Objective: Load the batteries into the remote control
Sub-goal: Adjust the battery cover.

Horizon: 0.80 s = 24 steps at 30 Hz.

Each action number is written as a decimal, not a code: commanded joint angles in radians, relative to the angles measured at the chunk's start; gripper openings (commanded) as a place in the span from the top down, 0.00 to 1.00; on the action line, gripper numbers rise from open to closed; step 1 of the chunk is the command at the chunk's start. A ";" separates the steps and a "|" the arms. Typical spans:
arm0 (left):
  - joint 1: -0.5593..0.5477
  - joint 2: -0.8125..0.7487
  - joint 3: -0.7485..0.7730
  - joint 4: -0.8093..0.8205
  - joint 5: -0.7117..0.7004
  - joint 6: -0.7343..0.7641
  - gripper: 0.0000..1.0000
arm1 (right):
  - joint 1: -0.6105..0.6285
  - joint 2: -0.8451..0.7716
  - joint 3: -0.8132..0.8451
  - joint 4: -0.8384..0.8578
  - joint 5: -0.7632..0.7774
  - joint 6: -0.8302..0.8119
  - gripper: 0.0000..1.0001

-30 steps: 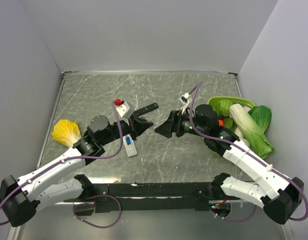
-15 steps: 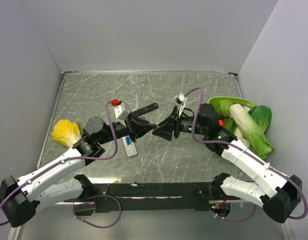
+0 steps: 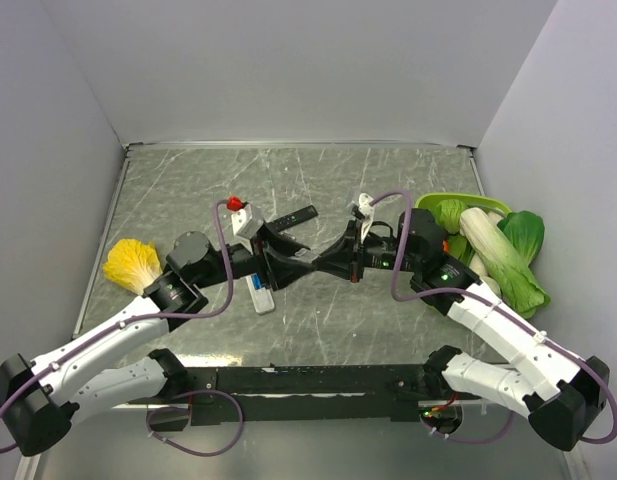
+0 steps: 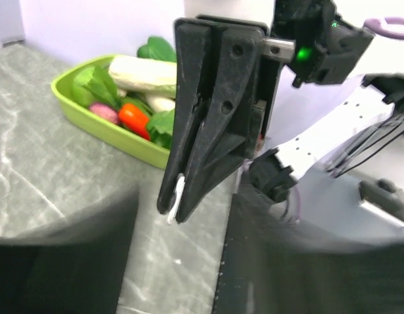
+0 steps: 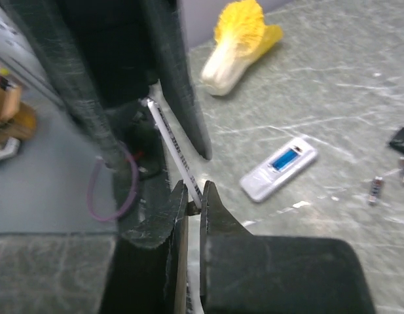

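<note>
The white remote control (image 3: 259,293) lies flat on the table under my left arm, and the right wrist view shows a blue patch in the middle of the remote control (image 5: 278,169). I cannot tell whether that blue is the batteries. Two tiny cylinders (image 5: 375,190) lie to its right. Both grippers meet tip to tip above the table's middle. My right gripper (image 5: 194,190) is shut on a thin flat white strip (image 5: 172,140), also seen edge-on in the left wrist view (image 4: 176,196). My left gripper (image 3: 293,262) is open, its fingers either side of the strip.
A yellow cabbage (image 3: 131,263) lies at the left. A green tray (image 3: 458,203) of vegetables stands at the right, with leafy greens (image 3: 523,235) beside it. The black remote (image 3: 296,217) lies just behind my left gripper.
The two grippers have come together over the middle of the table. My right gripper has shut on the white strip, and my left gripper, shut before, has opened.
</note>
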 commanded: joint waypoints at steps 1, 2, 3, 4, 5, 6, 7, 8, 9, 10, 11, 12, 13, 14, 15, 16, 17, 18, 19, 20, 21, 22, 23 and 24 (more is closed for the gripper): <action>0.038 -0.021 0.105 -0.160 0.006 -0.057 0.19 | -0.006 -0.031 0.076 -0.114 0.084 -0.216 1.00; 0.067 -0.015 0.142 -0.199 0.041 -0.065 0.14 | -0.006 -0.037 0.083 -0.135 0.097 -0.298 1.00; 0.083 -0.008 0.162 -0.237 0.053 -0.071 0.09 | -0.004 -0.040 0.090 -0.154 0.106 -0.343 1.00; 0.098 0.000 0.186 -0.330 0.061 -0.084 0.07 | -0.004 -0.043 0.095 -0.190 0.115 -0.385 1.00; 0.130 0.021 0.234 -0.374 0.087 -0.085 0.06 | -0.002 -0.046 0.099 -0.206 0.129 -0.463 1.00; 0.144 0.034 0.257 -0.418 0.099 -0.091 0.04 | 0.001 -0.046 0.115 -0.229 0.141 -0.497 1.00; 0.161 0.048 0.298 -0.496 0.107 -0.097 0.03 | 0.008 -0.048 0.122 -0.255 0.155 -0.561 1.00; 0.167 0.077 0.321 -0.532 0.115 -0.096 0.02 | 0.014 -0.051 0.127 -0.266 0.182 -0.590 1.00; 0.169 0.094 0.343 -0.572 0.116 -0.094 0.01 | 0.020 -0.054 0.126 -0.273 0.196 -0.626 1.00; 0.169 0.113 0.387 -0.631 0.119 -0.090 0.01 | 0.042 -0.057 0.124 -0.283 0.210 -0.694 1.00; 0.169 0.153 0.410 -0.664 0.127 -0.087 0.01 | 0.053 -0.057 0.122 -0.293 0.226 -0.737 1.00; 0.169 0.173 0.432 -0.684 0.153 -0.088 0.01 | 0.063 -0.057 0.127 -0.307 0.236 -0.782 1.00; 0.169 0.195 0.470 -0.699 0.173 -0.093 0.01 | 0.074 -0.051 0.130 -0.319 0.250 -0.843 1.00; 0.171 0.233 0.487 -0.725 0.194 -0.097 0.00 | 0.095 -0.045 0.136 -0.332 0.264 -0.870 1.00; 0.171 0.250 0.502 -0.731 0.236 -0.105 0.01 | 0.105 -0.042 0.136 -0.333 0.279 -0.891 1.00; 0.169 0.267 0.521 -0.730 0.254 -0.126 0.01 | 0.112 -0.040 0.135 -0.330 0.290 -0.932 1.00; 0.169 0.293 0.525 -0.719 0.283 -0.137 0.01 | 0.129 -0.038 0.129 -0.315 0.299 -0.949 1.00; 0.169 0.305 0.530 -0.722 0.311 -0.146 0.03 | 0.136 -0.038 0.126 -0.307 0.308 -0.962 1.00; 0.169 0.325 0.538 -0.730 0.313 -0.145 0.04 | 0.137 -0.038 0.121 -0.300 0.312 -0.982 1.00; 0.168 0.333 0.544 -0.741 0.310 -0.139 0.07 | 0.140 -0.037 0.118 -0.290 0.310 -0.988 1.00; 0.167 0.341 0.548 -0.773 0.307 -0.130 0.08 | 0.142 -0.035 0.118 -0.292 0.312 -0.997 1.00; 0.167 0.354 0.555 -0.785 0.310 -0.113 0.09 | 0.142 -0.032 0.119 -0.289 0.309 -1.009 1.00; 0.167 0.362 0.559 -0.796 0.319 -0.108 0.13 | 0.143 -0.032 0.118 -0.287 0.307 -1.015 1.00; 0.167 0.368 0.561 -0.810 0.331 -0.101 0.15 | 0.145 -0.031 0.119 -0.290 0.304 -1.022 1.00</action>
